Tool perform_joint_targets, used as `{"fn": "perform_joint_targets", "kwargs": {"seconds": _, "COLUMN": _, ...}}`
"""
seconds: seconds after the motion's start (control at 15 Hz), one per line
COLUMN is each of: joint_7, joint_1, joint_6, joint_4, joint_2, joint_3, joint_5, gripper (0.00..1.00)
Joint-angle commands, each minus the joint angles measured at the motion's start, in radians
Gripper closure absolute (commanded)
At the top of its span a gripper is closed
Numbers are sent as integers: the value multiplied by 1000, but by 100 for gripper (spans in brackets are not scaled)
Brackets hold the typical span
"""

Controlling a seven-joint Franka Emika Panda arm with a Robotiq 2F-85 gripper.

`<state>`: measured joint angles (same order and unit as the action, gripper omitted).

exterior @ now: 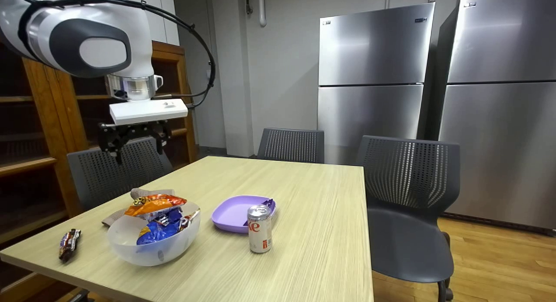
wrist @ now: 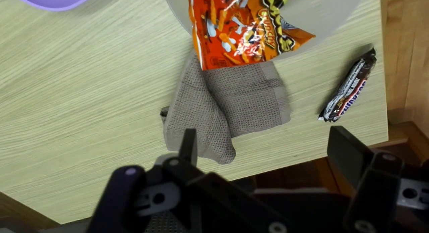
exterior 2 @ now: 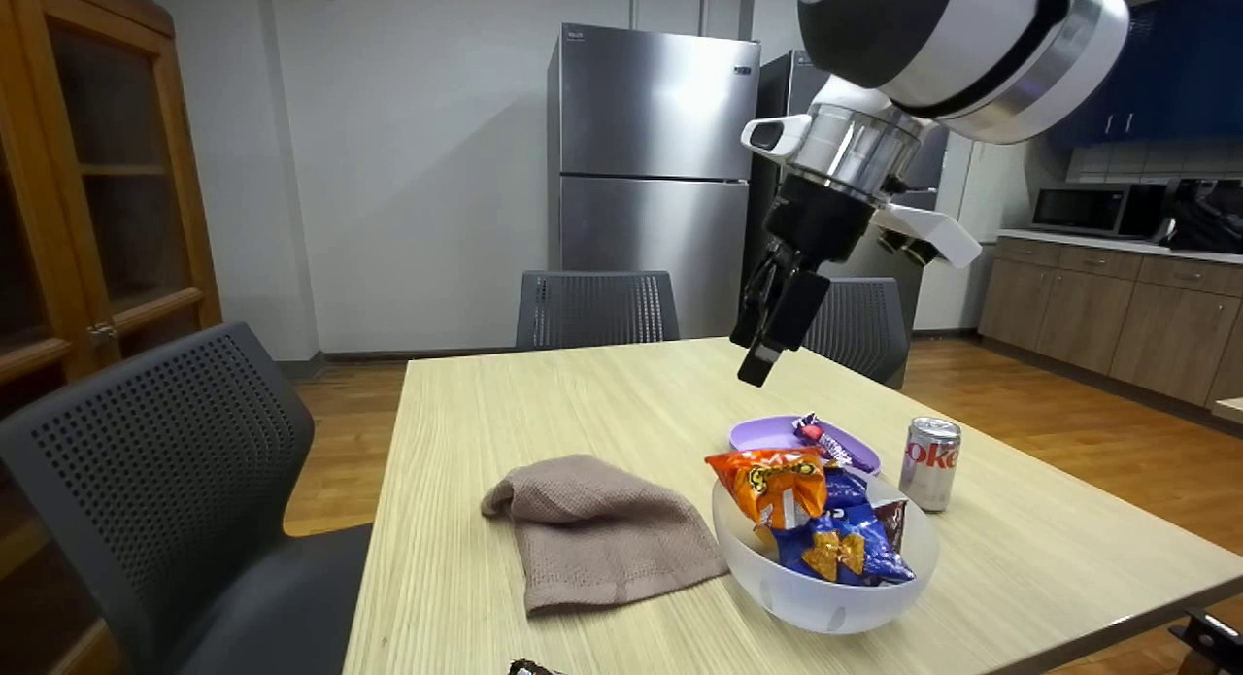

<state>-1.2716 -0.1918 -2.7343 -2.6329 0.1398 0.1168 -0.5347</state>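
In an exterior view, the claw (exterior: 140, 154) hangs pointing down, well above the table (exterior: 312, 250); a frosted bowl (exterior: 126, 255) stands there, a wrapped chocolate bar (exterior: 69, 244) lies well apart from it, and a soda can (exterior: 259, 232) stands just in front of a purple plate (exterior: 229, 210). In an exterior view, a brown towel (exterior 2: 621, 539) lies loosely folded beside the bowl, while an orange bag (exterior 2: 772, 483) leans over the bowl's rim next to blue bags (exterior 2: 884, 549); the claw touches none of these. In the wrist view, the claw's fingers (wrist: 188, 146) are spread wide with nothing held between them. The towel lies ahead of one fingertip and the chocolate bar just beyond its mate, so these two look nearest. My reading is that the step in hand is an empty-handed hover over the towel's side of the table. A grasp from here would call for sliding sideways to centre the towel or the chocolate bar between the fingers, then a straight descent with them spread wide.
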Motion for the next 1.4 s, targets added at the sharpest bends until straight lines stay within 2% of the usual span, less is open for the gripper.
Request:
{"fn": "perform_joint_targets", "kwargs": {"seconds": 0.0, "joint_7": 25, "joint_1": -30, "joint_6": 2, "joint_4": 0, "joint_2": 3, "joint_3": -22, "joint_5": 11, "gripper": 0}}
{"fn": "perform_joint_targets", "kwargs": {"seconds": 0.53, "joint_7": 40, "joint_1": -35, "joint_6": 2, "joint_4": 0, "joint_2": 4, "joint_3": -23, "joint_5": 11, "gripper": 0}}
{"fn": "perform_joint_targets", "kwargs": {"seconds": 0.73, "joint_7": 31, "joint_1": -67, "joint_6": 31, "joint_4": 6, "joint_2": 16, "joint_3": -11, "joint_5": -23, "gripper": 0}}
{"fn": "perform_joint_targets", "kwargs": {"seconds": 1.33, "joint_7": 61, "joint_1": -171, "joint_6": 88, "joint_4": 23, "joint_2": 9, "joint_3": 35, "joint_5": -18, "gripper": 0}}
